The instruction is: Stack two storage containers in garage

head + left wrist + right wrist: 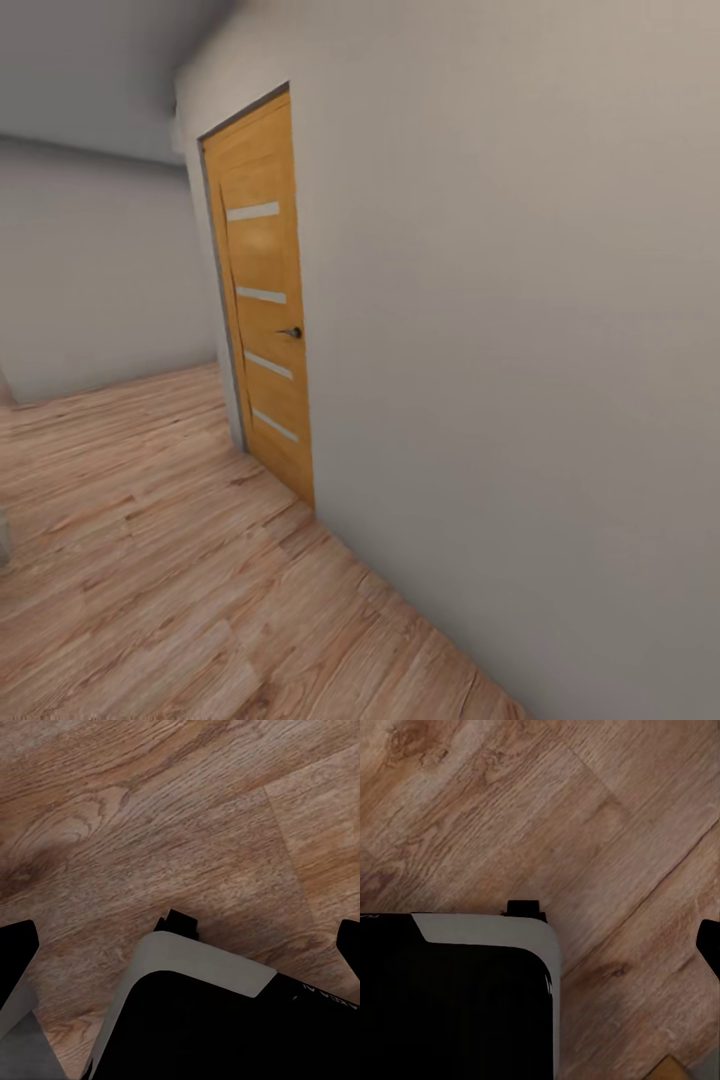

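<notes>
Both storage containers are out of view. I am in a hallway on a pale wood-plank floor (150, 560). In the left wrist view my left gripper (180, 952) hangs over the planks, its dark fingertips (16, 952) wide apart at the picture's two sides, open and holding nothing. In the right wrist view my right gripper (540, 945) also points down at the floor. One dark fingertip (711, 949) sits at the edge, with nothing held beside it. My own black and grey base (225, 1020) lies below both grippers.
A shut orange-brown wooden door (262, 300) with pale horizontal strips and a dark handle (291, 332) stands ahead in a long grey-white wall (520, 350) that runs close along my right. The floor opens to the left toward another plain wall (90, 280).
</notes>
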You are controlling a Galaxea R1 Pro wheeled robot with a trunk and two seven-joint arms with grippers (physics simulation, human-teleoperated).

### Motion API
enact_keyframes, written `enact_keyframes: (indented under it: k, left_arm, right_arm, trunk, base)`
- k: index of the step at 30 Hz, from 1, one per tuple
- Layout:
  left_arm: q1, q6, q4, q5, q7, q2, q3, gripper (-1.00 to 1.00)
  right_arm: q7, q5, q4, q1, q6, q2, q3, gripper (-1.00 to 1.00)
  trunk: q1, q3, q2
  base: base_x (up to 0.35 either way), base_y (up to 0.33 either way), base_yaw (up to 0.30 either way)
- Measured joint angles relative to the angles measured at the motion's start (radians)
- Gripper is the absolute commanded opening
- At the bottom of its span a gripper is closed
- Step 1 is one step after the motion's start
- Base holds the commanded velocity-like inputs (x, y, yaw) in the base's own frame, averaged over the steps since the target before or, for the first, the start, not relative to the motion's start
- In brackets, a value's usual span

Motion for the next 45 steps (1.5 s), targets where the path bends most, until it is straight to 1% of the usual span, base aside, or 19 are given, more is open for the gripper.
enact_keyframes:
  k: [15,45]
  left_arm:
    - [0.0,0.001,0.0,0.0,0.0,0.002,0.0,1.0]
    - [0.0,0.001,0.0,0.0,-0.001,0.002,0.0,1.0]
  right_arm:
    - [0.0,0.0,0.0,0.0,0.0,0.0,0.001,1.0]
    - [0.0,0.0,0.0,0.0,0.0,-0.001,0.003,1.0]
  trunk:
    - [0.0,0.0,0.0]
    - [0.0,0.0,0.0]
  base:
    - [0.138,0.0,0.269]
    - [0.188,0.0,0.269]
